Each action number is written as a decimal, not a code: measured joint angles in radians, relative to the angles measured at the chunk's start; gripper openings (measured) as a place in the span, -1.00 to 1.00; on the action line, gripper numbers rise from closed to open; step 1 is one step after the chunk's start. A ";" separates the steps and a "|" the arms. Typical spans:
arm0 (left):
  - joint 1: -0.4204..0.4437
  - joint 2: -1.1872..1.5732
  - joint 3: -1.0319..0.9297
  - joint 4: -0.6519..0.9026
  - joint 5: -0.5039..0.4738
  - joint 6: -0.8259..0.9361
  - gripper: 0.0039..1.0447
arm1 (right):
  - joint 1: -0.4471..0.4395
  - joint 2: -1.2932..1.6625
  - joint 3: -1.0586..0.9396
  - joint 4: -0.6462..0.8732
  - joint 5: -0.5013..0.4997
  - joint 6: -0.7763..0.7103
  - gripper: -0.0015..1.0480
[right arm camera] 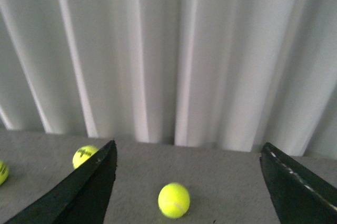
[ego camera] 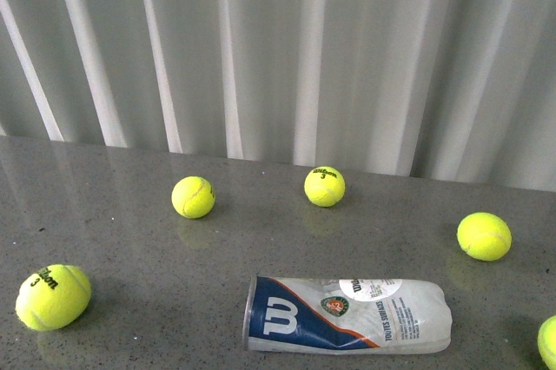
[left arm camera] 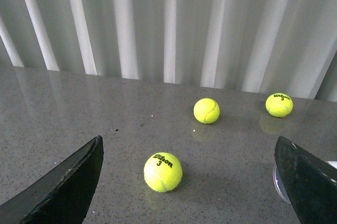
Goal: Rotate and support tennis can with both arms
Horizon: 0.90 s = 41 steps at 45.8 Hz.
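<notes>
Both my left jaws and my right jaws stand wide, gripping nothing. The can [ego camera: 347, 315] lies on its side on the counter [ego camera: 130, 231], its rim just showing beside my left jaws. One ball [right arm camera: 174, 200] sits ahead between my right jaws.

A pale pleated curtain [ego camera: 261, 49] is hanging behind a grey speckled table [ego camera: 130, 240] that is reflecting soft light.
</notes>
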 joint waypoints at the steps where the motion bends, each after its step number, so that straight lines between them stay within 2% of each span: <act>1: 0.000 0.000 0.000 0.000 0.000 0.000 0.88 | -0.005 -0.019 -0.037 0.008 -0.029 0.000 0.43; 9: 0.000 0.000 0.000 0.000 0.000 0.000 0.88 | -0.009 -0.080 -0.157 0.032 -0.050 0.000 -0.08; 15: 0.000 0.000 0.000 0.000 0.000 0.000 0.88 | -0.011 -0.160 -0.235 0.039 -0.050 0.001 -0.65; 19: 0.000 0.000 0.000 0.000 0.000 0.000 0.88 | -0.011 -0.194 -0.269 0.039 -0.050 0.000 -0.94; 41: 0.000 0.000 0.000 0.000 0.000 0.000 0.88 | -0.011 -0.380 -0.371 -0.042 -0.050 0.002 -0.93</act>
